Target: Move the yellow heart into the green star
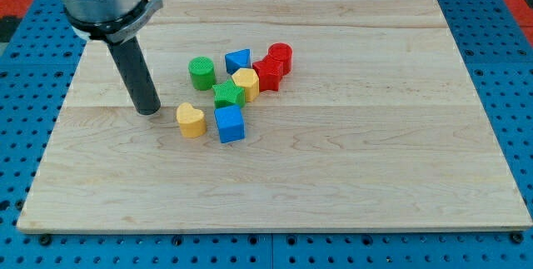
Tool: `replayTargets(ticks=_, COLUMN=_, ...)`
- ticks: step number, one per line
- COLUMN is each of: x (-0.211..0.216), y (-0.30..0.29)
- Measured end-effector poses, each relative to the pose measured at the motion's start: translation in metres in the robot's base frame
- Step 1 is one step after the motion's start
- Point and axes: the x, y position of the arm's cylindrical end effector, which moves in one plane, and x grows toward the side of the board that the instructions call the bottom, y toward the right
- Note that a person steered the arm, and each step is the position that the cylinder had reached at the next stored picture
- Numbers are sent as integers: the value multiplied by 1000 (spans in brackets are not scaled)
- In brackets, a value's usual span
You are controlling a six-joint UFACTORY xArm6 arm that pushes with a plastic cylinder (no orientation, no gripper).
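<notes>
Our arm has no pincer, just a rod; my tip (pixel 148 111) sits on the wooden surface (pixel 375 161) just left of the yellow heart (pixel 190 121), not clearly touching. Green star (pixel 228 95) lies up-right of the heart, small gap between, blue cube (pixel 230 124) beside. Heart not yet against star; we judge a short up-right push remains

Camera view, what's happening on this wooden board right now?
A robot arm's rod is still beside blocks on a wooden board. My tip sits just to the view's left of the yellow heart, apart from it. The green star lies up and to the right of the heart, with a gap between them; a blue cube sits beside the heart.
</notes>
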Motion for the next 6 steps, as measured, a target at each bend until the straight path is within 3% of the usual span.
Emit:
replayTargets(ticks=5, x=2, y=-2)
replayTargets(ticks=6, x=54, y=7)
